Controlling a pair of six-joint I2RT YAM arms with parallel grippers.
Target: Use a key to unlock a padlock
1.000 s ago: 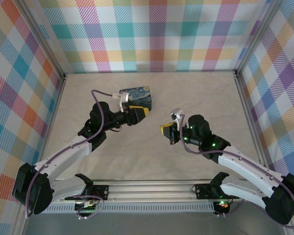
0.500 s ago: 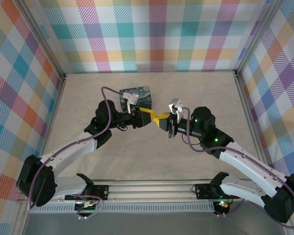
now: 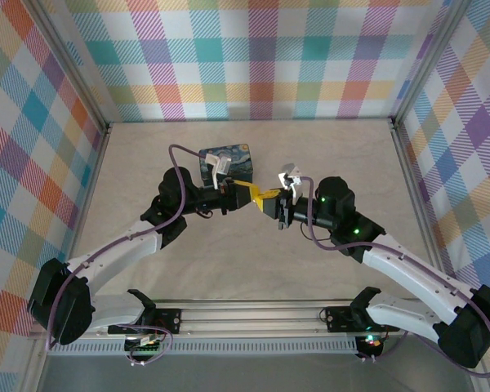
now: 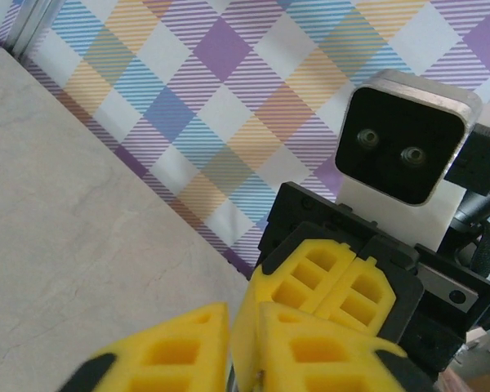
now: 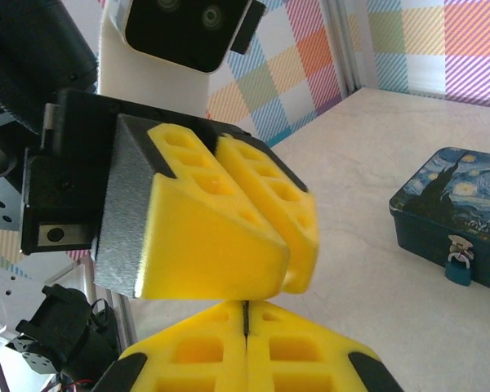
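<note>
The small blue padlock [image 5: 458, 268] with a silver shackle hangs on the hasp of the night-sky tin [image 5: 449, 204], which lies on the table behind the arms [image 3: 233, 159]. My two grippers meet tip to tip above the table's middle. My right gripper [image 5: 246, 304] is shut, with a thin dark sliver, the key [image 5: 246, 310], pinched at its tips. My left gripper [image 3: 251, 193] points at it, and its yellow fingers [image 5: 204, 237] sit pressed on the right tips. Those fingers are drawn almost together, with a small metal glint in the slit [image 4: 260, 375]. Most of the key is hidden.
Plaid walls and aluminium posts [image 3: 404, 155] close in the table on three sides. The tin lies just behind the left wrist. Bare beige tabletop [image 3: 245, 261] stretches between the grippers and the base rail [image 3: 253, 314].
A second ago the grippers hung apart. Both swung toward the middle until their tips met. The left jaws drew in from wide to nearly together.
</note>
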